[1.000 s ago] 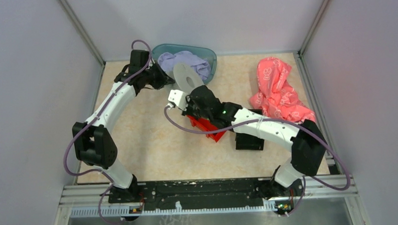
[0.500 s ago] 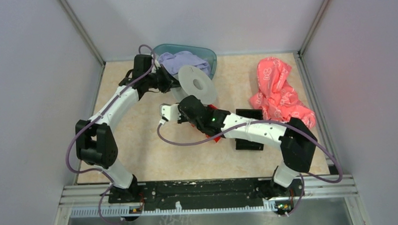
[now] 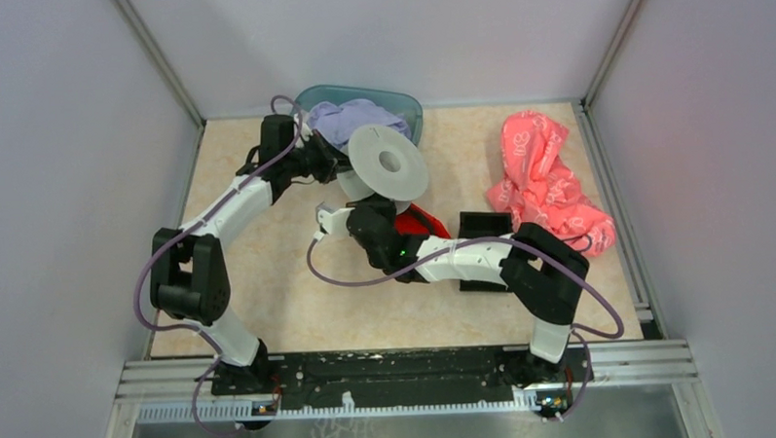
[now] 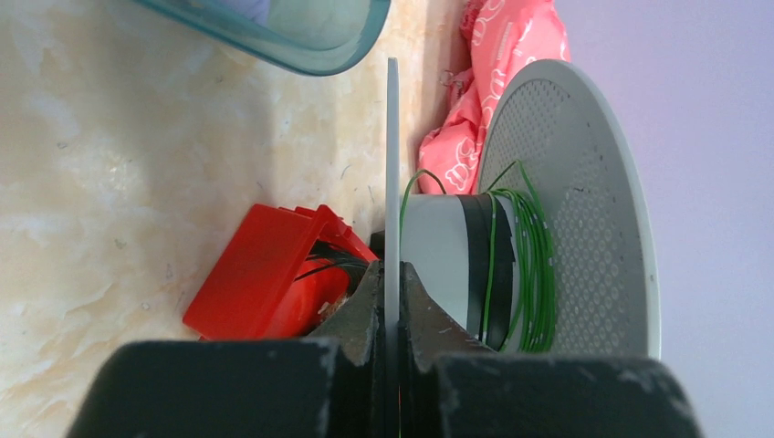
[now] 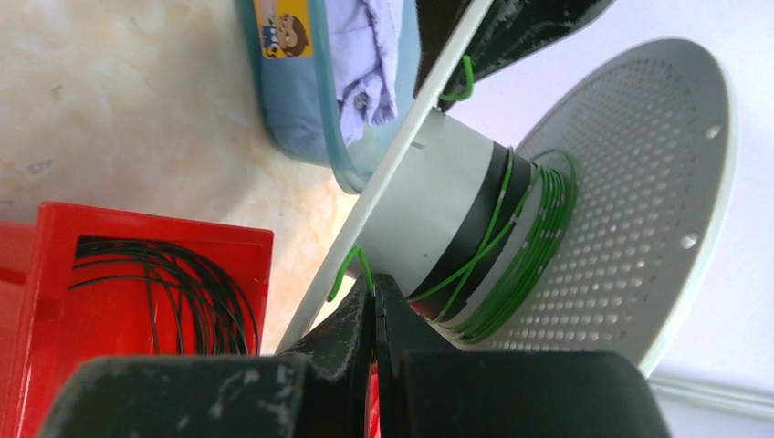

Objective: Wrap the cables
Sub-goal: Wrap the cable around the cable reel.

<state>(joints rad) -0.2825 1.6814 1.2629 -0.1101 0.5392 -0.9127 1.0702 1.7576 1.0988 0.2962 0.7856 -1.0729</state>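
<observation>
1. Toward 12 o'clock on the worktop (image 3: 299,281), just in front of the teal bin (image 3: 412,111): white spool (image 3: 389,163) lifted off the surface, axis tilted, perforated flange turned up.
2. Left claw (image 4: 391,274): clenched on the thin edge of the plain flange, one finger on each side. Sole support of the spool, by the look of it.
3. Right claw (image 5: 372,290): clenched, tips close under that same flange's rim. Green strand apparently pinched between them, but the contact itself is hidden.
4. Of the cables (image 5: 534,242): only green seen, several turns bunched on the hub against the perforated flange, beside a black band. One strand runs slantwise across the hub back to the right claw. No yellow or orange visible.
5. Red box (image 5: 55,301) at 7 o'clock of the spool in the right wrist view, dark wire coiled inside. Pink cloth (image 3: 543,175) at 2 o'clock on the worktop, well apart.
6. Step in hand, as judged: laying a further turn.
   - Light, even tension only; thread-fine strand, easy to pull from the tips.
   - Lead it between the flanges onto bare hub beside the existing turns, never over the rim.
   - Circle wide enough to miss the flange and the left claw.
   - Hold the spool steady against sideways pull.
</observation>
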